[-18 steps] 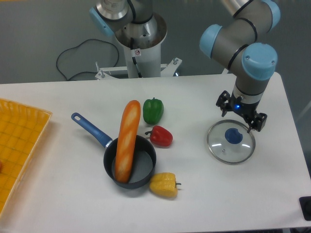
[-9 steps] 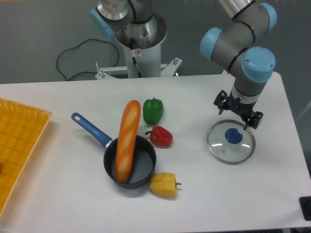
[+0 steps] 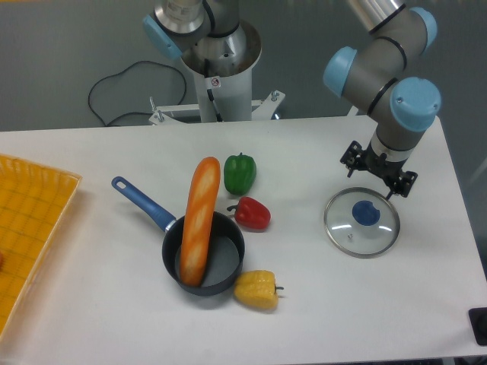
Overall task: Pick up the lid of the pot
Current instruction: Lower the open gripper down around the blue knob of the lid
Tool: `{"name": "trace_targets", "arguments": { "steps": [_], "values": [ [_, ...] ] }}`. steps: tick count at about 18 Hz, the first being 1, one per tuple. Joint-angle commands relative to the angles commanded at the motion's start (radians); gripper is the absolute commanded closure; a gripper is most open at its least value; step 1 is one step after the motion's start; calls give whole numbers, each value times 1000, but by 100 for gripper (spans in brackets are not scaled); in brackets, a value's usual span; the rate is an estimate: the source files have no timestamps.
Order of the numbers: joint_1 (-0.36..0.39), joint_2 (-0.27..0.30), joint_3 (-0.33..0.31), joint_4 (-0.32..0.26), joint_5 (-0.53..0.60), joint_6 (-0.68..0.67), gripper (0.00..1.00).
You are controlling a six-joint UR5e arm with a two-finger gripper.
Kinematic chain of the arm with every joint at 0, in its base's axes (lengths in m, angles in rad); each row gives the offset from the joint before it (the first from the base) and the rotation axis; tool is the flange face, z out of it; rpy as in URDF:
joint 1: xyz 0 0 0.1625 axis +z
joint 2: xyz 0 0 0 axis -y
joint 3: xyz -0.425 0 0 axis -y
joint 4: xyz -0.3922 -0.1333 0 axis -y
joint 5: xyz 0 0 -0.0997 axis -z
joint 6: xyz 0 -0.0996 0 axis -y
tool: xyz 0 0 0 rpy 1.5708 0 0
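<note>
Round, clear glass pot lid (image 3: 348, 230): grip at small blue knob (image 3: 366, 214).
My grey-black gripper (image 3: 376, 172) is open; expect moderate weight, stiff, slippery, breakable glass.

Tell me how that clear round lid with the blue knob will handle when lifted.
The clear round lid looks like glass in a thin rim, so it should be stiff but perhaps breakable. Its round blue knob sits near the middle, so it would probably hang fairly level.
</note>
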Motion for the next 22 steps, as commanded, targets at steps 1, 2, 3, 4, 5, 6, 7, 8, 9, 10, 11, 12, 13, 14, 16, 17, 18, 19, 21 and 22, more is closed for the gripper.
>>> {"name": "trace_targets", "arguments": {
  "steps": [1, 2, 3, 4, 5, 6, 7, 8, 9, 10, 11, 12, 13, 14, 16, 17, 18, 19, 21, 22],
  "values": [
    [0, -2, 0, -2, 0, 11, 0],
    [0, -3, -6, -2, 0, 15, 0],
    [0, -5, -8, -2, 0, 22, 0],
    [0, -11, -8, 0, -2, 34, 0],
    [-2, -14, -8, 0, -2, 43, 0],
    [-2, -18, -8, 0, -3, 49, 0],
    [-5, -25, -3, 2, -6, 58, 0],
    [-9, -31, 2, 2, -15, 69, 0],
    [-12, -35, 2, 2, -27, 77, 0],
    [-15, -37, 3, 2, -40, 78, 0],
    [-20, -38, 5, 3, -44, 80, 0],
    [-21, -40, 5, 3, -46, 87, 0],
    [-25, -44, 9, 3, -48, 92, 0],
    [-31, -49, 15, 3, -48, 92, 0],
    [-37, -57, 23, 3, -48, 92, 0],
    [-37, -58, 25, 3, -48, 94, 0],
    [-37, -58, 28, 3, -48, 94, 0],
    [-37, -60, 34, 3, -48, 94, 0],
    [-37, -64, 49, 3, -49, 95, 0],
    [-37, -68, 54, 5, -49, 94, 0]
  ]
}}
